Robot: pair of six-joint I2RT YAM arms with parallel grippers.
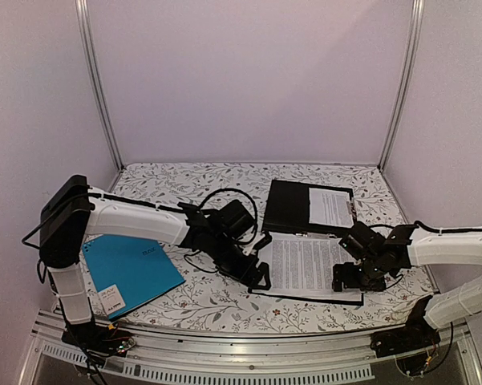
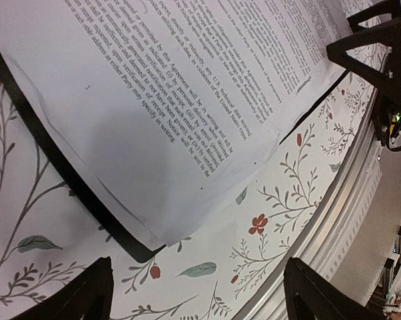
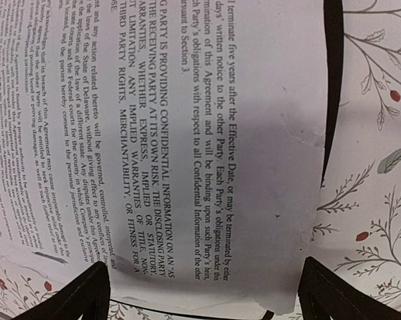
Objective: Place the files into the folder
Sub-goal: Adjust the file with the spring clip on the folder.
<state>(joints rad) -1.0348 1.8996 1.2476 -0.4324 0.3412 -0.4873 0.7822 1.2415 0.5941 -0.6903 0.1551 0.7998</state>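
Observation:
The black folder [image 1: 287, 204] lies open in the middle of the table. One printed sheet [image 1: 330, 207] lies on its far half. The files [image 1: 305, 265], white sheets of dense text, lie on its near half, whose black edge shows around them. My left gripper [image 1: 261, 277] is open and empty just above the table at the folder's near left corner; the left wrist view shows the files [image 2: 153, 87] and the folder's edge [image 2: 60, 173] ahead of the gripper [image 2: 200, 293]. My right gripper [image 1: 349, 277] is open over the files' right edge [image 3: 187, 133], beside the folder's edge [image 3: 332, 80]; the gripper [image 3: 203, 300] holds nothing.
A teal-blue folder [image 1: 132, 269] lies at the near left under the left arm. The floral tablecloth [image 1: 184, 180] covers the table. A metal rail [image 1: 249, 337] runs along the near edge. Walls close in the back and sides.

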